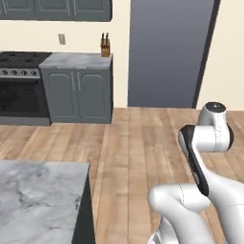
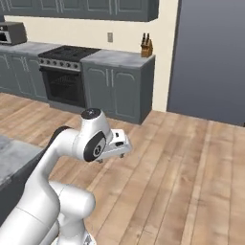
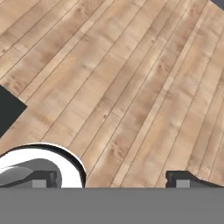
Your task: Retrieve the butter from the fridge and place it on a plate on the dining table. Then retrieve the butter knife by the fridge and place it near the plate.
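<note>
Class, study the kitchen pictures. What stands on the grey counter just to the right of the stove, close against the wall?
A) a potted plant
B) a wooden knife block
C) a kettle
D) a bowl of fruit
B: a small brown knife block with dark handles sticking out of its top stands at the back of the counter beside the stove, near the wall.

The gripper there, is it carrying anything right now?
No. The gripper is open, its two fingertips wide apart over bare wooden floor, with nothing between them.
</note>
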Controlling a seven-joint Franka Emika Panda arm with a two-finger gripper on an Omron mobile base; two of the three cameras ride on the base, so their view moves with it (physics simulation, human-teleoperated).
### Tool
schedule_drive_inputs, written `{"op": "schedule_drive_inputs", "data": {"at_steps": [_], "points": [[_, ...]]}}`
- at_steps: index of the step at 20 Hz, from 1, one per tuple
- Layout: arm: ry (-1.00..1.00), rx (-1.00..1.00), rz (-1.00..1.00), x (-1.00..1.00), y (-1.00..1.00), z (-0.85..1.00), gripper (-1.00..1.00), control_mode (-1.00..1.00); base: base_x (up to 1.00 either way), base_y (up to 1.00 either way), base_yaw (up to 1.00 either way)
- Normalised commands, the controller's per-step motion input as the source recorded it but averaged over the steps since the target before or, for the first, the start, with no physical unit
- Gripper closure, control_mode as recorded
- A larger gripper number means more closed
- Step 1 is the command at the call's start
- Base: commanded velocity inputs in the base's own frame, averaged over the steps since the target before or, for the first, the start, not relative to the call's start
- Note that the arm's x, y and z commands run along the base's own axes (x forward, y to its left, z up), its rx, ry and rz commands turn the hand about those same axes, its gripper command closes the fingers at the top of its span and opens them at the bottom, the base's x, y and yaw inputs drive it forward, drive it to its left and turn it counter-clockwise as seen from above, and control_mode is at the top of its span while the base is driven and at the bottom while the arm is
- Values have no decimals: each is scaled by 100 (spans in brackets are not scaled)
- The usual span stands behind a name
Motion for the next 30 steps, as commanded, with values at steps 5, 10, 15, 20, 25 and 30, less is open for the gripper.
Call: {"op": "schedule_drive_inputs", "data": {"at_steps": [5,10,15,20,25,30], "points": [[0,0,0,0,0,0,-100,100,100,-17,46],[0,0,0,0,0,0,-100,100,100,-20,44],[0,0,0,0,0,0,-100,100,100,-13,48],[0,0,0,0,0,0,-100,100,100,0,58],[0,0,0,0,0,0,-100,100,100,0,58],[0,0,0,0,0,0,-100,100,100,0,57]]}}
